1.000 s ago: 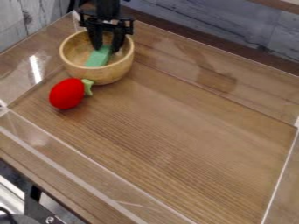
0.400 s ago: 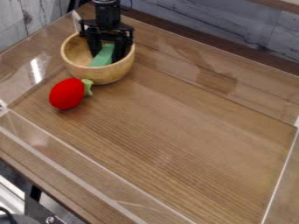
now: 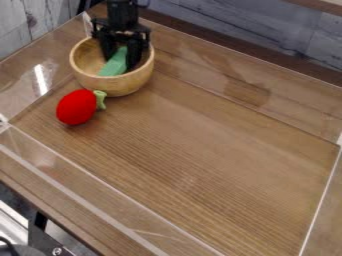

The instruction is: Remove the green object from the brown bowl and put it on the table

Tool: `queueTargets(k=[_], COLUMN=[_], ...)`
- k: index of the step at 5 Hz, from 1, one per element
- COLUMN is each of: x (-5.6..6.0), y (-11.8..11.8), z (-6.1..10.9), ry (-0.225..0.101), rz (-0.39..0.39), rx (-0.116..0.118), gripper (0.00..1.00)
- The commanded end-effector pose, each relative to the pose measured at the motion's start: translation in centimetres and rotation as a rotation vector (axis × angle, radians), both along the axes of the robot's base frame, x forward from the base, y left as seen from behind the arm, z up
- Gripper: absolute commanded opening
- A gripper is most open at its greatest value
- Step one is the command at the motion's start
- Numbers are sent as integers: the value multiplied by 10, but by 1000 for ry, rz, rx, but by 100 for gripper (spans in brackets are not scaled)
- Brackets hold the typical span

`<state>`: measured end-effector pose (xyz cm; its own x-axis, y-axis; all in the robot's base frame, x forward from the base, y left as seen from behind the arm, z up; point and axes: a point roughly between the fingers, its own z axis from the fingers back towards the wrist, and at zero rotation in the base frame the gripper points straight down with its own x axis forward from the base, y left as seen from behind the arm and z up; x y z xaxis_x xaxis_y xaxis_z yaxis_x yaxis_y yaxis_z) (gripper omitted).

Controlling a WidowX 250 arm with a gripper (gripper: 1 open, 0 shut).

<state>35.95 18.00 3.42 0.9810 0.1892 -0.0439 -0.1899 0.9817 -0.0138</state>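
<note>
Wood-grain desk (image 3: pixel 201 150), clear low walls. In brown bowl (image 3: pixel 94 78): green object (image 3: pixel 115 63), probably light, soft foam. End effector (image 3: pixel 120 50) straddling it, half-closed; grip unclear. Best pinched across narrow sides.

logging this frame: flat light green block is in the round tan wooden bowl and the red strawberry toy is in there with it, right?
Not quite. In the camera view the red strawberry toy lies on the wood-grain table, outside the round tan wooden bowl. The flat light green block is inside.
</note>
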Motion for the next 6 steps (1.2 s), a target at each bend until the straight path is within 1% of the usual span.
queueTargets(k=[1, 2, 3, 4, 5, 6], x=[3, 0, -19, -35, -47, -51], y=[-1, -9, -11, -13, -15, -20], z=[43, 51, 42, 44, 52, 53], ry=[-100, -115, -102, -99, -101, -103], rz=[-45, -8, -31, -5, 17, 31], rx=[39, 34, 18, -1, -19, -23], gripper=[0, 0, 0, 0, 0, 0])
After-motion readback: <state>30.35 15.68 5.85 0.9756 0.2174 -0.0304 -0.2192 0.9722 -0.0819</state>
